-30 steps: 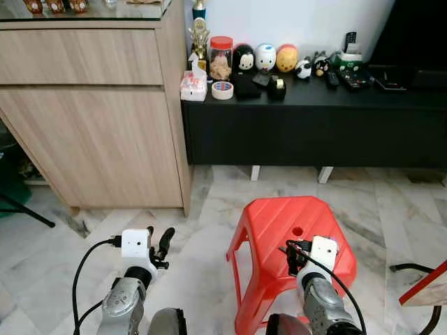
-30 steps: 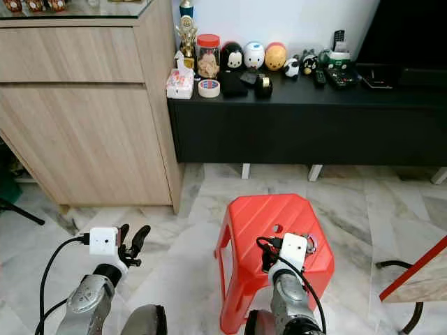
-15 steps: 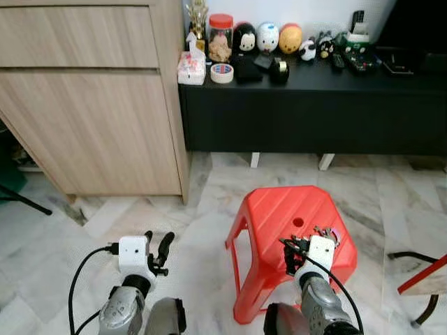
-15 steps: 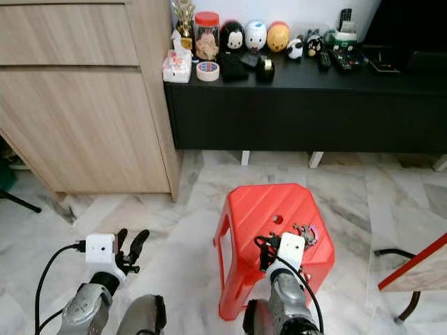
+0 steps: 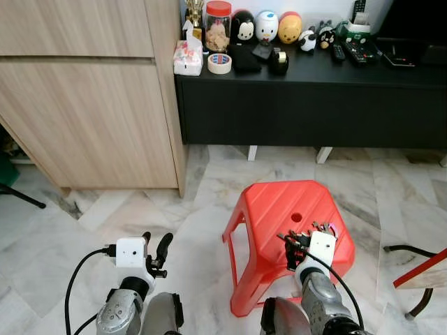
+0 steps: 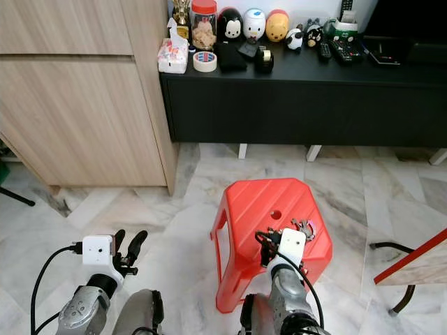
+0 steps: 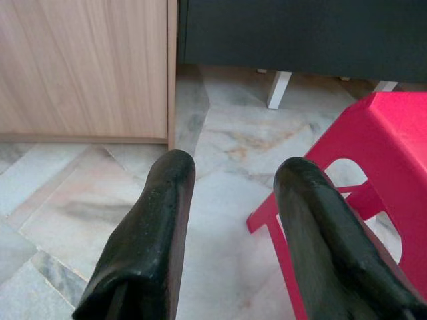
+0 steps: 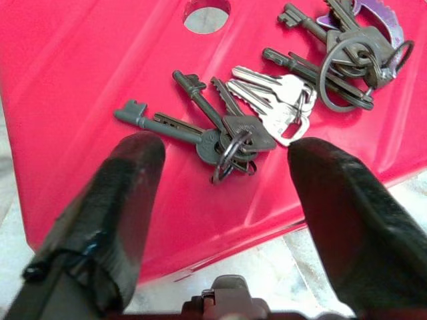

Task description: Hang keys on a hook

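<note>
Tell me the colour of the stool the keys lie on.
Red; the stool shows best in the right wrist view.

You will find no text, label, brand, number or sign that can be read in these pictures. The jar (image 5: 218,21), the tape roll (image 5: 219,63) and the tissue pack (image 5: 187,58) on the black cabinet (image 5: 307,105), at about 12 o'clock from you, carry printing too small to read (the keys (image 8: 267,113) on the red stool (image 8: 80,80) show no legible stamp either).
</note>
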`<state>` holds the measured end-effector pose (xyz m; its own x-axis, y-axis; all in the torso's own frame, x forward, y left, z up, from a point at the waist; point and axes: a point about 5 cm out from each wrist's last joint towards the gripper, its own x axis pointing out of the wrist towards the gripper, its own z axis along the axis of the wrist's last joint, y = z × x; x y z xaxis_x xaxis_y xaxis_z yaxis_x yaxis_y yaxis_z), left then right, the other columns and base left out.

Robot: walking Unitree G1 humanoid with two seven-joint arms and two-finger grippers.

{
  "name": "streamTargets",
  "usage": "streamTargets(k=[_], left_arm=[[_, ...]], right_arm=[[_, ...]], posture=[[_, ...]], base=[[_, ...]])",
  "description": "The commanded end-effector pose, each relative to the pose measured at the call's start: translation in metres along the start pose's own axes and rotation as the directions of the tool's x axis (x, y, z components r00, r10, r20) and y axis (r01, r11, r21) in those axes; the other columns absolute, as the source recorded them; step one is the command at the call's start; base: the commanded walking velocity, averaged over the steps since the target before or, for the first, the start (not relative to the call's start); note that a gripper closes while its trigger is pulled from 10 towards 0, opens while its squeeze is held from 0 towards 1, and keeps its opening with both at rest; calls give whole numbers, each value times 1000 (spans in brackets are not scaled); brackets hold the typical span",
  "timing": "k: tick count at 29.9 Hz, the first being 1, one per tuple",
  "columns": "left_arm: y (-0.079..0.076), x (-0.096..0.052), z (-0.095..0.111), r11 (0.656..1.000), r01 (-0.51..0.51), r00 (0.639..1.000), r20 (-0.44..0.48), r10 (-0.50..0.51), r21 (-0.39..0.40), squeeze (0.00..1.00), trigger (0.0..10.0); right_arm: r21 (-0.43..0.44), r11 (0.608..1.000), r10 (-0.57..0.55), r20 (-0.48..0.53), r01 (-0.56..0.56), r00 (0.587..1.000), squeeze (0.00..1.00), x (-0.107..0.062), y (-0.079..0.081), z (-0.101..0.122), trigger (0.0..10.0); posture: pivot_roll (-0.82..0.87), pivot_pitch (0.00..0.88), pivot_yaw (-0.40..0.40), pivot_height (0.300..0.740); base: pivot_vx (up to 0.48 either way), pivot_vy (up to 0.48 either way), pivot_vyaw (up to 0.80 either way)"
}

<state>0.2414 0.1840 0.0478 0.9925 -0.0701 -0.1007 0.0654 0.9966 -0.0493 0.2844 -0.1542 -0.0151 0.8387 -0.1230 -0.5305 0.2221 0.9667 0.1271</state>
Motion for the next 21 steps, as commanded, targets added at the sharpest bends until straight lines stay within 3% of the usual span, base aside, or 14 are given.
streamTargets(k=[1, 3, 4, 12, 13, 21], left_arm=[[-2, -3, -2, 1000, 1, 1000, -16, -2, -8, 0, 10000], [-2, -3, -2, 1000, 1, 1000, -17, -1, -7, 0, 10000], [-2, -3, -2, 1000, 0, 1000, -17, 0, -5, 0, 10000], [-1, -3, -2, 1000, -2, 1000, -18, 2, -3, 0, 10000], [-1, -4, -2, 1000, 0, 1000, -21, 0, -1, 0, 10000], [-2, -4, -1, 1000, -1, 1000, -23, 1, -3, 0, 10000]], right_arm=[[-6, 1000, -15, -23, 15, 1000, 0, 0, -4, -3, 0], [-6, 1000, -21, -30, 21, 999, 0, 0, -4, -3, 510], [-7, 1000, -23, -45, 23, 999, 0, 0, -4, -4, 2157], [-7, 1000, -25, -56, 24, 998, 0, 0, -4, -5, 2157], [-11, 1000, -23, -77, 22, 997, 0, 0, -5, -7, 10000], [-2, 1000, 30, -77, -30, 997, 0, 0, 0, -8, 10000]], posture=[[121, 167, -87, 613], [121, 167, -87, 613], [118, 173, -84, 613], [118, 173, -84, 613], [117, 182, -82, 613], [116, 185, -82, 613]], base=[[0, 0, 0], [0, 0, 0], [0, 0, 0], [0, 0, 0], [0, 0, 0], [0, 0, 0]])
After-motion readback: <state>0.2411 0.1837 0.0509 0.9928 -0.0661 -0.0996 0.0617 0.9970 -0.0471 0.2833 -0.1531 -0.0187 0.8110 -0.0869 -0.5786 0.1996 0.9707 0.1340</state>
